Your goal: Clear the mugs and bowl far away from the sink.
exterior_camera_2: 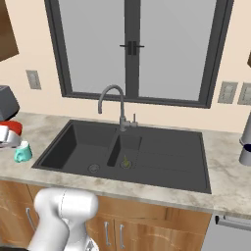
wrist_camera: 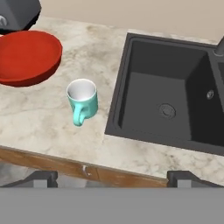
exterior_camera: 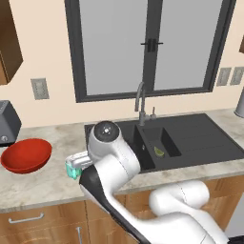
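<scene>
Standing wide apart, the jaws of the gripper [wrist_camera: 112,177] are seen with nothing between them and nothing touched; its two dark tips rise at the bottom corners of the hand view, above the counter's front edge. The arm [exterior_camera: 112,164] is bent over the counter just left of the sink [exterior_camera: 190,138], the hand directed down at the worktop. A light teal mug [wrist_camera: 82,101] is set upright on the marbled counter [wrist_camera: 39,118], its handle turned toward the front edge, just beside the sink's left basin. The red bowl [wrist_camera: 27,57] is placed further left, apart from the mug, next to a grey appliance [exterior_camera: 8,122]. A grey gooseneck tap [exterior_camera_2: 113,105] is mounted behind the basins, beneath a dark-framed window [exterior_camera_2: 132,49].
</scene>
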